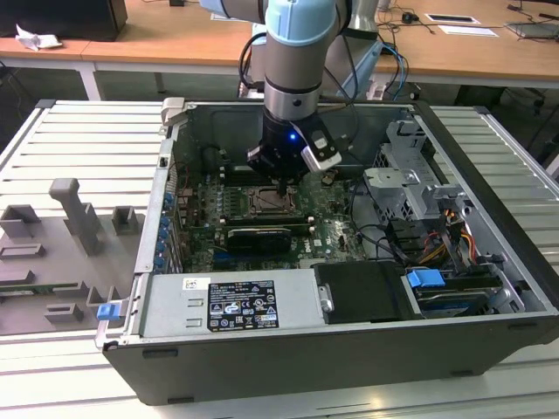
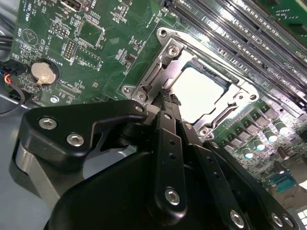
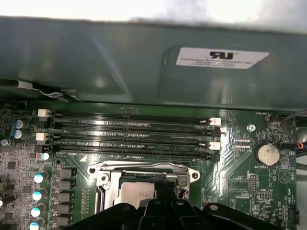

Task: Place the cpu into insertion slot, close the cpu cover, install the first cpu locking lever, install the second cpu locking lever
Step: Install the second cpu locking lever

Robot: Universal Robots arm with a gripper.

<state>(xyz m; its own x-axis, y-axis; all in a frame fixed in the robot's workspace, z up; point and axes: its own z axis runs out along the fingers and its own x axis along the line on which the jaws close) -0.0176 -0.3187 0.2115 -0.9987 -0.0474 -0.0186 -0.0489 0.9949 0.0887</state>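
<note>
One small cpu (image 2: 204,93) lies flat in the insertion slot (image 2: 169,51), in the middle of the green motherboard (image 2: 103,43). Its pale top shows through the window of the cpu cover (image 2: 235,103), which seems to lie shut over it, though glare makes this hard to judge. The gripper (image 2: 169,99) sits just beside the slot's edge, its black fingers (image 2: 165,139) pressed together with nothing seen between them. Long memory slots (image 3: 132,136) run near the slot. A round coin battery (image 2: 44,73) sits farther off, and the grey computer case (image 1: 288,349) wraps around it all.
</note>
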